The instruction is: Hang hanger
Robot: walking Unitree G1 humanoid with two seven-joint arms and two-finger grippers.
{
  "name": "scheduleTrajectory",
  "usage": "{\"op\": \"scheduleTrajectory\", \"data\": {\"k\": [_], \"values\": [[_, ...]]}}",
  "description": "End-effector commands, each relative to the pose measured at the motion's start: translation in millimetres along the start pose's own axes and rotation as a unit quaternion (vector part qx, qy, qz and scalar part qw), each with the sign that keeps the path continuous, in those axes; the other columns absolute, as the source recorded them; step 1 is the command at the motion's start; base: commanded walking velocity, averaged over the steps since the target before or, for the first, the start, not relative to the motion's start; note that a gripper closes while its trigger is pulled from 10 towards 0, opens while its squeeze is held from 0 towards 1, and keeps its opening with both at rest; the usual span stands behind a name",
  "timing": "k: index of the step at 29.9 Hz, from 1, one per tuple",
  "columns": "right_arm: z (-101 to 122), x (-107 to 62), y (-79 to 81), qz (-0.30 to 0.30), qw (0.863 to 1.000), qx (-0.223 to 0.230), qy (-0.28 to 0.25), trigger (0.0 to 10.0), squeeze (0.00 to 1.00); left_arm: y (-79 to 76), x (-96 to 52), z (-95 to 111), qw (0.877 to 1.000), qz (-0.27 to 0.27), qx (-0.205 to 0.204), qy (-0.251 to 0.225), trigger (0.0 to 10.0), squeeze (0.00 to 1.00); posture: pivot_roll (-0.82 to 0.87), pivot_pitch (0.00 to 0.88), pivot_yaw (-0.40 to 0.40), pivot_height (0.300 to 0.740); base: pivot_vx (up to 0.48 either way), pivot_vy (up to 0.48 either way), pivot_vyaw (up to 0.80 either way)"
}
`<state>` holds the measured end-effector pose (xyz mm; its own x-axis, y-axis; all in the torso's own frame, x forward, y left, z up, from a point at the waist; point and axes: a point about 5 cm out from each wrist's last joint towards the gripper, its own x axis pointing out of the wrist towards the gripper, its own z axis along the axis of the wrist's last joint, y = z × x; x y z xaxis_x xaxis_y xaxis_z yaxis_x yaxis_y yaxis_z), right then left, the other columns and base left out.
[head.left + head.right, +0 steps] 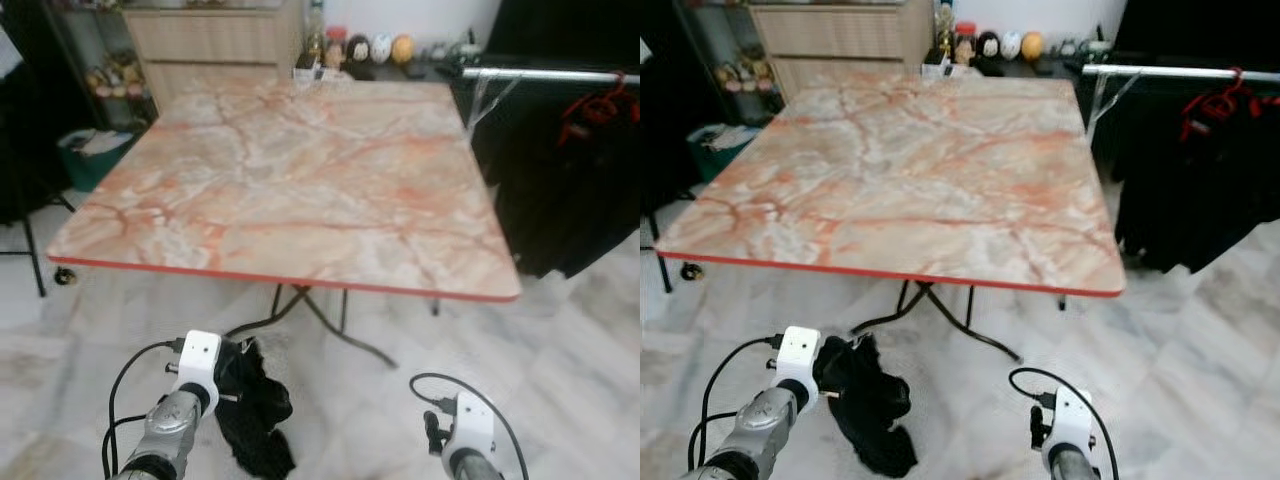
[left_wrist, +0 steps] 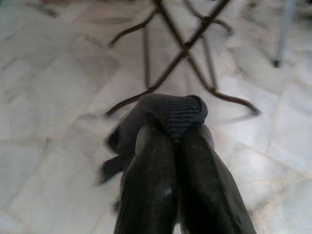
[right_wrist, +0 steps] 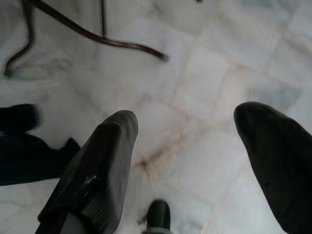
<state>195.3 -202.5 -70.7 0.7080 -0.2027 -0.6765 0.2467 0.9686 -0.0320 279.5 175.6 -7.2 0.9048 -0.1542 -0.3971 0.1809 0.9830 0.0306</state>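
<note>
A folding table (image 1: pixel 290 180) with a pink-and-cream marble-patterned top and a red edge stands before the robot on a pale marble-tiled floor (image 1: pixel 560 340), its crossed dark metal legs (image 2: pixel 185 48) visible beneath. Against the far wall, a wooden cabinet (image 1: pixel 210 45) sits beside a dark shelf lined with bottles and round ornaments (image 1: pixel 365 48). To the robot's right, a silver clothes rail (image 1: pixel 550 75) runs above hanging black garments (image 1: pixel 560 190), with a red hanger (image 1: pixel 598 108) hooked on the rail near its far right end. A teal bin (image 1: pixel 95 155) rests on the floor at the left.

The left gripper (image 2: pixel 178 131), held low in front of the table's near edge, has its two black fingers pressed together on a piece of black knitted cloth (image 1: pixel 255 415), which droops toward the floor. The right gripper (image 3: pixel 185 141), also low and to the robot's right, hovers over bare tiles with its fingers spread wide apart and nothing between them.
</note>
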Motion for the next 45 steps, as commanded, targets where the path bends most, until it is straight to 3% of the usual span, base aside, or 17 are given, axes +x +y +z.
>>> {"op": "scheduleTrajectory", "data": {"k": [1,5,9,15,18,21,24,29,34,39,45], "values": [[2,0.5,3.2,0.002,1.000,0.002,-0.002,10.0,0.00,5.2,1.0,7,1.000,0.003,0.009,-0.015,10.0,0.00,0.09,0.000,-0.008,0.740,0.000,0.000,0.00],[1,0.4,2.7,0.002,1.000,0.001,-0.002,10.0,0.00,4.6,5.2,23,0.998,0.002,-0.013,-0.059,10.0,0.00,0.10,0.000,-0.009,0.740,0.000,0.000,0.00],[1,0.4,2.6,0.002,1.000,0.001,-0.002,10.0,0.00,7.2,7.2,34,0.996,0.012,-0.004,-0.085,10.0,0.00,0.10,0.000,-0.006,0.740,0.000,0.000,0.00],[0,0.0,3.2,0.003,1.000,0.000,-0.001,10.0,0.00,8.5,7.8,70,0.983,0.012,0.016,-0.181,10.0,0.00,0.10,0.000,-0.003,0.740,0.000,0.000,0.00],[0,-0.1,3.3,0.002,1.000,-0.001,0.000,10.0,0.00,10.1,7.3,79,0.979,0.014,0.017,-0.203,10.0,0.00,0.10,0.000,0.000,0.740,0.000,0.000,0.00],[0,-0.1,2.7,0.001,1.000,0.000,0.000,10.0,0.00,13.5,4.6,106,0.965,0.023,0.033,-0.259,10.0,0.00,0.10,0.000,0.000,0.740,0.000,0.000,0.00],[-1,-0.2,2.3,0.001,1.000,-0.001,0.001,10.0,0.00,17.0,-2.3,151,0.940,0.032,0.033,-0.337,10.0,0.00,0.10,0.000,-0.001,0.740,0.000,0.000,0.00],[0,0.0,4.8,0.006,1.000,-0.004,0.001,10.0,0.00,14.6,-10.5,198,0.912,0.030,0.032,-0.407,10.0,0.00,0.11,0.000,0.000,0.740,0.000,0.000,0.00],[1,0.3,5.0,0.006,1.000,-0.004,0.000,10.0,0.00,6.0,-12.6,211,0.905,0.018,0.029,-0.424,10.0,0.00,0.11,0.000,0.000,0.740,0.000,0.000,0.00],[1,0.4,3.8,0.002,1.000,0.001,-0.001,10.0,0.00,-5.6,-11.6,190,0.919,0.009,0.029,-0.393,10.0,0.00,0.10,0.000,0.007,0.740,0.000,0.000,0.00],[0,0.0,1.5,-0.001,1.000,0.002,0.002,10.0,0.00,-4.3,-14.5,198,0.915,0.019,0.030,-0.402,10.0,0.00,0.11,0.000,0.003,0.740,0.188,0.000,0.00]]}}
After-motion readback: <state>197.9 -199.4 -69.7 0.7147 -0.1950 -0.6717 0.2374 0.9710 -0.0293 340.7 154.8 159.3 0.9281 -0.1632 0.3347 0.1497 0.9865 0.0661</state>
